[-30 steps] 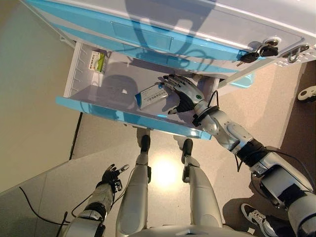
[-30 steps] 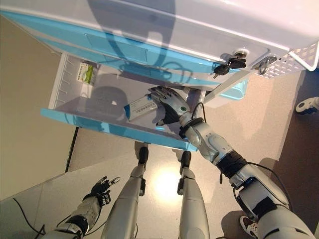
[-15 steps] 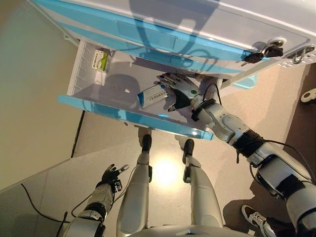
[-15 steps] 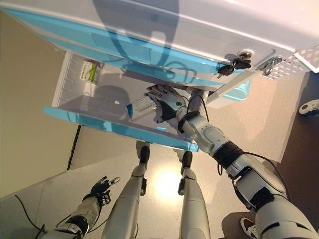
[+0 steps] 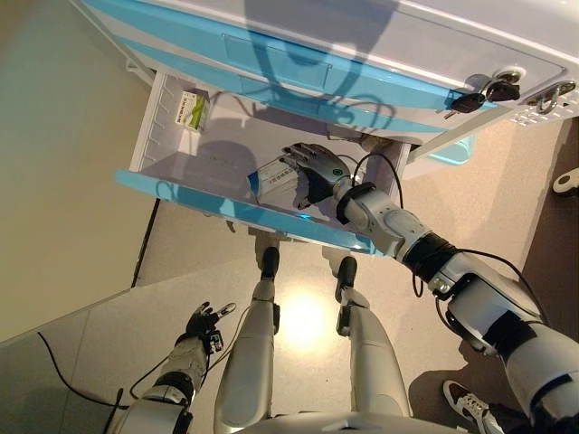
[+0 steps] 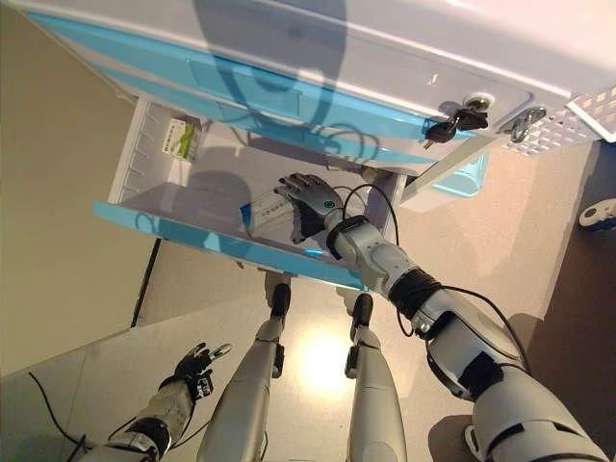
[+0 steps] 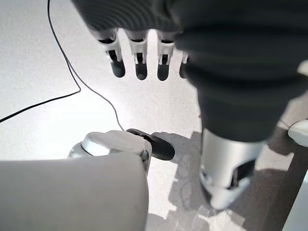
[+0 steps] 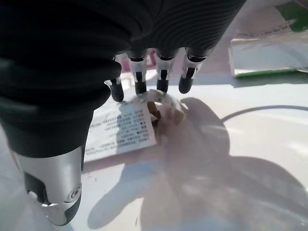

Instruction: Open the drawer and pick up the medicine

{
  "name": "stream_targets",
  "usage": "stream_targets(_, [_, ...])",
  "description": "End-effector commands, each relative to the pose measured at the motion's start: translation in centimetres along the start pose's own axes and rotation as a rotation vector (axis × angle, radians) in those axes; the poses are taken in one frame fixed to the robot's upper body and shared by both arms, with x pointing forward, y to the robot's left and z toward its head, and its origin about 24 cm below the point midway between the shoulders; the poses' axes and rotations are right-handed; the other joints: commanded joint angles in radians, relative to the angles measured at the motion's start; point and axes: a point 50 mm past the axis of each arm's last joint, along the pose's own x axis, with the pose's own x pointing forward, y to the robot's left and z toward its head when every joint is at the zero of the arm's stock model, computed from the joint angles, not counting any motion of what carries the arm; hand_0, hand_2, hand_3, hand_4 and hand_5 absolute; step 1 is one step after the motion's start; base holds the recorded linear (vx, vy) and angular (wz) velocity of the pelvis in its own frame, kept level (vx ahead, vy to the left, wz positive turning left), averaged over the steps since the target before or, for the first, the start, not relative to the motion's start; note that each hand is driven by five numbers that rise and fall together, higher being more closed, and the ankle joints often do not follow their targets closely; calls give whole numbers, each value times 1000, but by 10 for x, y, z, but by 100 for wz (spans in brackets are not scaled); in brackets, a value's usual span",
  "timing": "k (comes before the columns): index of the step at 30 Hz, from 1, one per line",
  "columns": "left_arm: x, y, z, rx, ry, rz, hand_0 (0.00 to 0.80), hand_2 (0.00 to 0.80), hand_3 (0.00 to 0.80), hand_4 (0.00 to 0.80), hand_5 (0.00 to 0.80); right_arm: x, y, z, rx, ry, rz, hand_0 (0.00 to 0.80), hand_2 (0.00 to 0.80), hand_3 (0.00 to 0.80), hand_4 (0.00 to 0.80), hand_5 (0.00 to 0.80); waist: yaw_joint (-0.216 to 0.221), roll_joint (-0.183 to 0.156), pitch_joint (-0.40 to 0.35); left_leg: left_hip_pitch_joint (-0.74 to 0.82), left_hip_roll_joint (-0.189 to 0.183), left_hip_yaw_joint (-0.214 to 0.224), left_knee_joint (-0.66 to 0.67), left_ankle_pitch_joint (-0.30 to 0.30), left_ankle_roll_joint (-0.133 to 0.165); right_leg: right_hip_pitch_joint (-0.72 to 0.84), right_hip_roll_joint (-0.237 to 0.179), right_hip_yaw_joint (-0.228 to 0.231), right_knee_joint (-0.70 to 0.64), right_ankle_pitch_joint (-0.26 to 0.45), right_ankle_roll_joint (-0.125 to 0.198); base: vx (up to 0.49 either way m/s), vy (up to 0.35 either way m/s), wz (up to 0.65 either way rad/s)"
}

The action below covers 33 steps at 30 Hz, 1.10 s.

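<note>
**Setting: clinic or medical-type room with a supply cart**

- White cabinet (image 5: 380,36) with light-blue drawer fronts; one drawer (image 5: 235,203) pulled open.
- Lock with keys (image 5: 484,93) at the cabinet's top corner.
- White perforated side basket (image 6: 592,111) on the cabinet.
- Boxed medicines in the drawer: a green-and-white box (image 5: 191,109), a blue-and-white box (image 5: 271,176).
- Speckled beige floor (image 5: 72,244), pale grey section nearer the robot.

Bright overhead light glares on the floor (image 5: 303,318); dark shadows fall across the cabinet (image 5: 380,36) and drawer (image 5: 226,154)
</note>
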Motion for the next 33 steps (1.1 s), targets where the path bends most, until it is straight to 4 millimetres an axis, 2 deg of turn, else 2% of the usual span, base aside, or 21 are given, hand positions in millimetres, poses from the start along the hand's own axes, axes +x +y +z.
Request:
stream_targets(1, [-3, 13, -16, 22, 57, 38, 0, 0, 0, 0, 0, 2, 7, 6, -12, -14, 26, 0, 0, 0, 0, 0, -3, 18, -20, -31, -52, 15, -35, 23, 19, -10, 19, 32, -22, 31, 8, 0, 0, 0])
stream_targets(7, [-3, 10, -15, 33, 48, 38, 0, 0, 0, 0, 0, 0, -7, 13, 49, -65, -60, 0, 0, 0, 0, 0, -4, 21, -18, -29, -55, 14, -34, 23, 20, -10, 22, 34, -20, 27, 6, 0, 0, 0])
stream_targets(11, [-2, 7, -11, 40, 26, 40, 0, 0, 0, 0, 0, -6, -26, 19, 67, -134, -176, 0, 0, 0, 0, 0, -6, 22, -18, -28, -54, 14, -32, 19, 23, -12, 21, 37, -11, 23, 7, 0, 0, 0])
stream_targets(20, [-2, 6, -8, 42, 8, 48, 0, 0, 0, 0, 0, -7, -39, 22, 71, -161, -263, 0, 0, 0, 0, 0, 2, 30, -21, -28, -55, 12, -28, 16, 25, -18, 20, 36, 0, 18, 7, 0, 0, 0])
stream_targets(31, [-3, 9, -12, 25, 27, 60, 0, 0, 0, 0, 0, 0, -31, 18, 20, -113, -200, 0, 0, 0, 0, 0, 2, 24, -21, -36, -52, 11, -24, 17, 24, -23, 21, 34, 5, 18, 5, 0, 0, 0])
stream_targets(33, [-3, 10, -15, 25, 40, 60, 0, 0, 0, 0, 0, 4, -20, 16, -22, -83, -141, 0, 0, 0, 0, 0, 4, 26, -21, -35, -53, 8, -23, 16, 22, -21, 20, 32, 9, 13, 3, 6, -3, 6])
